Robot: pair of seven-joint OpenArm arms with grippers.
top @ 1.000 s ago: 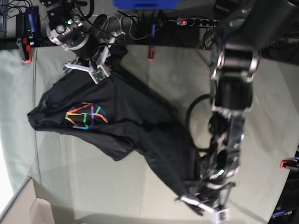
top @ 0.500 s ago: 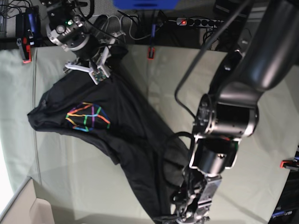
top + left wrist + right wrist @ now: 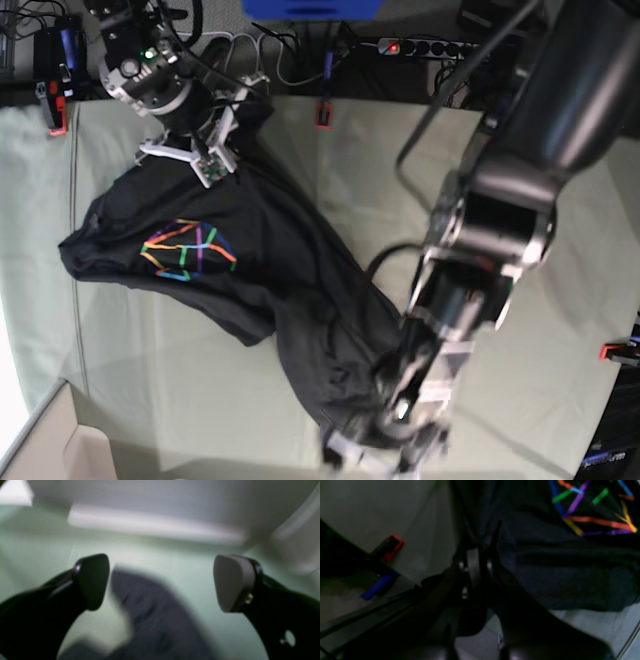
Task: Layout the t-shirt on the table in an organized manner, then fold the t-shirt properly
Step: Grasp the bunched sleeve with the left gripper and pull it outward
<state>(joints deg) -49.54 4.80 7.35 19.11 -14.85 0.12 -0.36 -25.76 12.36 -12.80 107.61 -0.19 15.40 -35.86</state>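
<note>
Right gripper (image 3: 476, 555) pinches the shirt (image 3: 260, 260) at 11 o'clock; left gripper (image 3: 160, 582) hangs spread at 6. Bunched mid-table (image 3: 560, 330), it looks limp and light, so grip hems or corners.

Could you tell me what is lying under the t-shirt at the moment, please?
The t-shirt lies crumpled on the table, whose pale green cloth shows all around it. Anything beneath the fabric is covered and cannot be seen.
</note>
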